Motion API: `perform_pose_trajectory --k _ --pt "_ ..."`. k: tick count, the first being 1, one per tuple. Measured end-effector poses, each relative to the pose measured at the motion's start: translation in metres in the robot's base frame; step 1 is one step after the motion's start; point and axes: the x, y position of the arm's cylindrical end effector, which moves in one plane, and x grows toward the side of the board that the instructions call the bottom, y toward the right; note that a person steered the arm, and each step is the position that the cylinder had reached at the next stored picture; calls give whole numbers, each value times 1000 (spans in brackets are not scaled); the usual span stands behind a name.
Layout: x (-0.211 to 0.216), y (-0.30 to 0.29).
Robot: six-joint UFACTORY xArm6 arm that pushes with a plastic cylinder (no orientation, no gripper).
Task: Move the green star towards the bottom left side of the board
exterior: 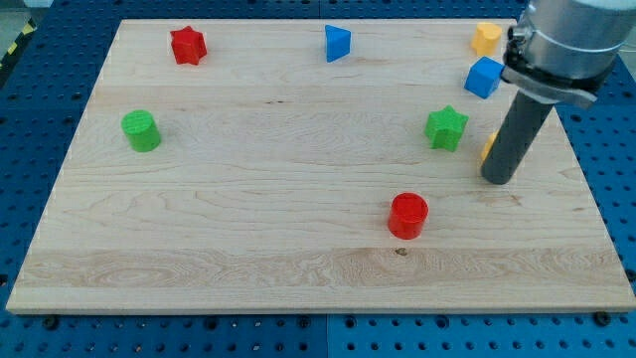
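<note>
The green star (446, 127) lies on the wooden board (248, 219) at the view's right, in the upper half. My tip (499, 180) rests on the board to the right of the star and a little lower, a short gap apart from it. The dark rod rises from the tip to the arm at the view's top right. A small yellow block (489, 145) peeks out just behind the rod, mostly hidden by it.
A red cylinder (407, 216) stands below and left of the star. A blue cube (484, 77) and a yellow block (485, 38) sit at the top right. A blue triangle (337, 43), a red star (187, 46) and a green cylinder (140, 130) lie further left.
</note>
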Motion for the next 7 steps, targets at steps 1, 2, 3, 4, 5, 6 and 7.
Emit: perform_pose_trajectory --k 1,2,3,4,5,6,7 --pt "-5 23" --pt "-3 20" --pt "18 -42" --pt "6 -106" --pt "-31 -141" --pt "-90 -120" --pt "-115 -73"
